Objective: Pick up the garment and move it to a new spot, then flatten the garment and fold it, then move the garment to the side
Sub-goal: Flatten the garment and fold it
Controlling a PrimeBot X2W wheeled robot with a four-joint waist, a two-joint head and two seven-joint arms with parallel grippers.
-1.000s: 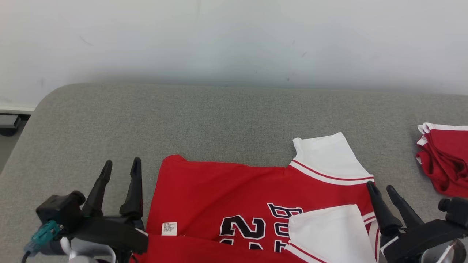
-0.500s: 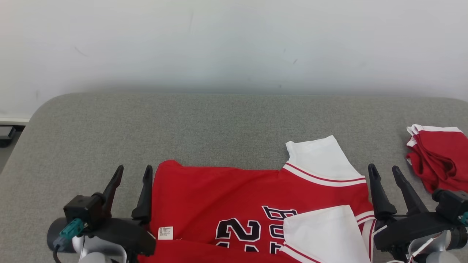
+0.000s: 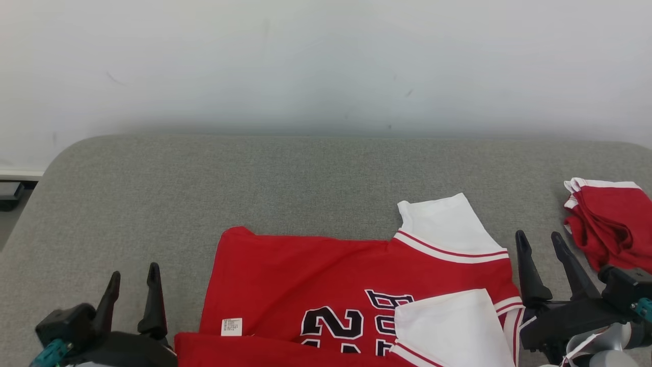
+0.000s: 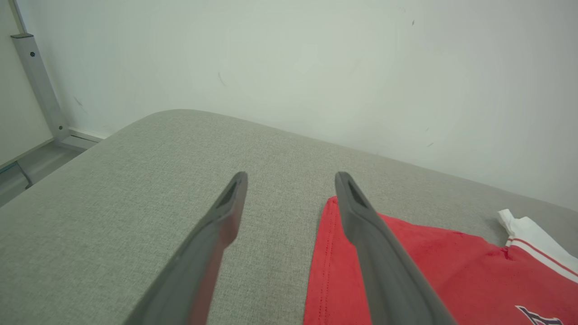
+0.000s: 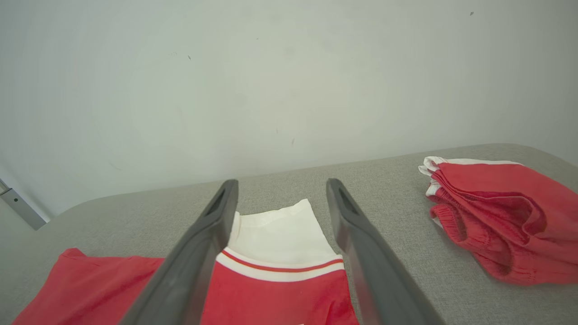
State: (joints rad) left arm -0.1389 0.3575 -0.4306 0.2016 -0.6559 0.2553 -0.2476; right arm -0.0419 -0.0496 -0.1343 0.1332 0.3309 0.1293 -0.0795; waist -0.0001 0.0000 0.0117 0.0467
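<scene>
Nearest the robot, the left claw [image 3: 134, 271] stands at lower left and the right claw [image 3: 538, 235] at lower right, each with its fingers spread wide and nothing between them. Between the two lies the red jersey [image 3: 305, 275], spread flat on the near part of the grey fabric bench [image 3: 254, 178], its dark numerals and lettering sideways in the head view and its near edge cut off by the frame. A small white label [image 3: 232, 326] sits by its left edge; one white sleeve [image 3: 451, 329] is folded over the body, and the other sleeve [image 3: 448, 224] points away from the robot. Farther right, well apart, rests a bunched red garment [image 3: 611, 229] with white trim. A pale wall [image 3: 326, 61] stands behind.
</scene>
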